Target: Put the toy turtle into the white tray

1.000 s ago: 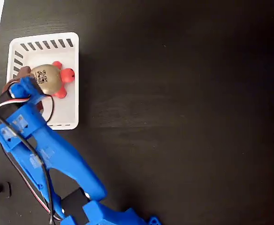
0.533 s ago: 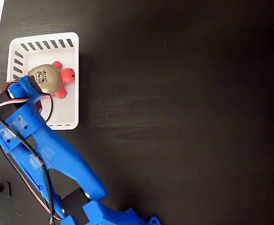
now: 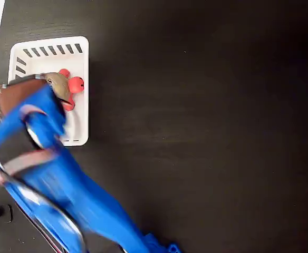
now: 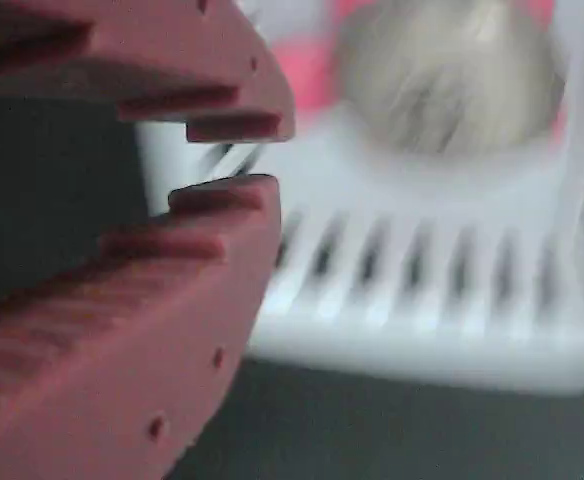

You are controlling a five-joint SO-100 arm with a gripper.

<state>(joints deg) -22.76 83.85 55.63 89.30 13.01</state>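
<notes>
Light falls evenly from above in the fixed view, bright enough that the white tray (image 3: 48,55) nearly bleaches out, while the black worktop (image 3: 207,126) soaks it up and gives back only a faint sheen across its middle. Shadows barely register on that dark surface. The blue arm (image 3: 43,158) smears into streaks of motion blur, its edges lost. In the wrist view not everything is soft: the red jaws loom close and fairly sharp, the toy turtle (image 4: 447,70) is a blurred tan dome, and the tray slots are blurred but still distinct.
</notes>
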